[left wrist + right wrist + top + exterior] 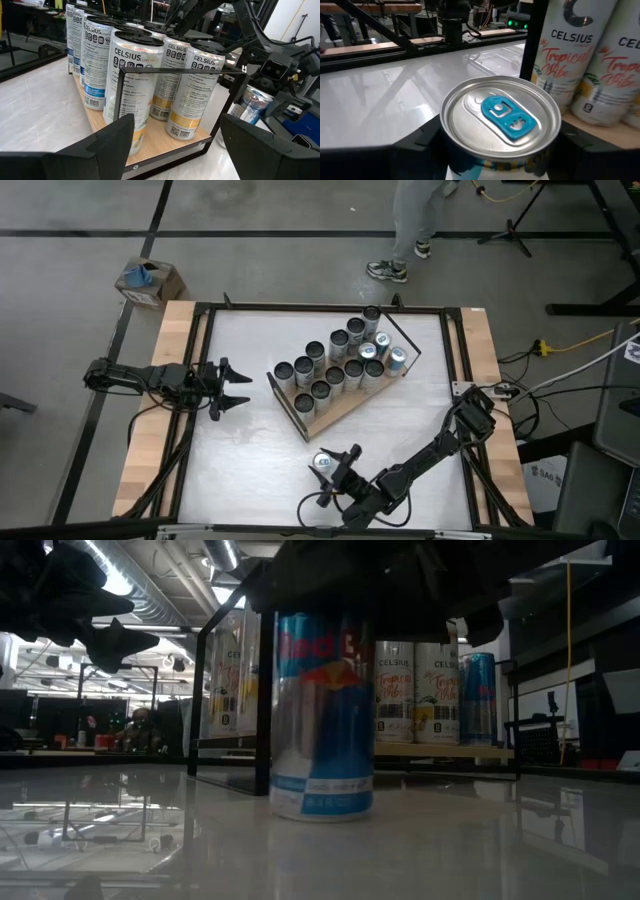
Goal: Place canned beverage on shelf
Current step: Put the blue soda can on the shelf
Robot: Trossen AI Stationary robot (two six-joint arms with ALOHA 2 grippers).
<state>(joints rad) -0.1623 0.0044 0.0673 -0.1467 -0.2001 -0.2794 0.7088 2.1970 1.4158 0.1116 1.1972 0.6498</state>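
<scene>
One can (323, 463) stands upright on the white worktop (250, 370) near its front edge, just in front of the shelf (340, 410); it looks stiff, smooth and slippery, best taken around its body. It is slim, blue and silver, with a blue tab. The right claw (335, 467) sits around it, its fingers close to both sides, though whether they are clamped I cannot tell; the left claw (233, 386) waits spread apart near the left edge.

Dark jointed arms (430, 455) with black two-finger claws (232, 389).

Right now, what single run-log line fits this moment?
right gripper: fingers around Red Bull can, upright on table | left gripper: open, waiting beside shelf | can not yet shelved
</scene>
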